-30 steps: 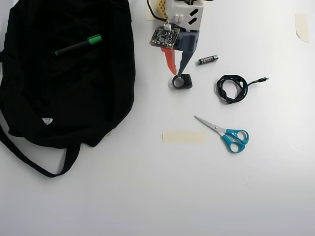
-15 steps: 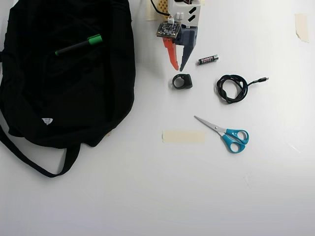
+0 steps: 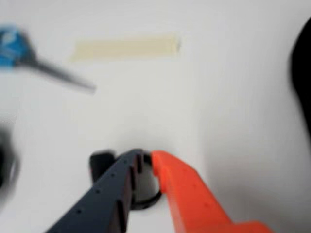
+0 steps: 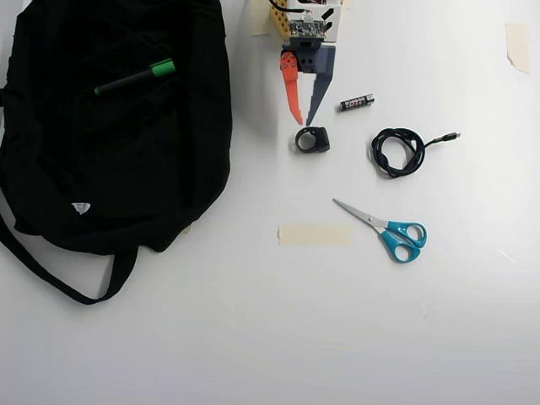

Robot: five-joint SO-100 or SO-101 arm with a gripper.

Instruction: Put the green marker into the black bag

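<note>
In the overhead view the green marker (image 4: 135,78) lies on top of the black bag (image 4: 118,169), near the bag's upper part, cap pointing right. The bag fills the left side; in the wrist view only its edge (image 3: 303,73) shows at the far right, and the marker is out of that view. My gripper (image 4: 304,121) hangs at top centre, right of the bag and well apart from the marker. Its orange and dark fingers nearly meet at the tips and hold nothing. The blurred wrist view shows the gripper (image 3: 146,156) just above a small black ring-shaped part (image 3: 99,162).
The small black ring part (image 4: 312,139) lies just below the fingertips. A battery (image 4: 357,102), a coiled black cable (image 4: 398,152), teal-handled scissors (image 4: 390,229) and a strip of tape (image 4: 315,234) lie to the right and below. The bag's strap (image 4: 59,283) trails at lower left.
The arm has hardly shifted in the overhead view but has lowered, its fingertips coming down toward the black ring part. The marker, the bag and the other objects have not moved.
</note>
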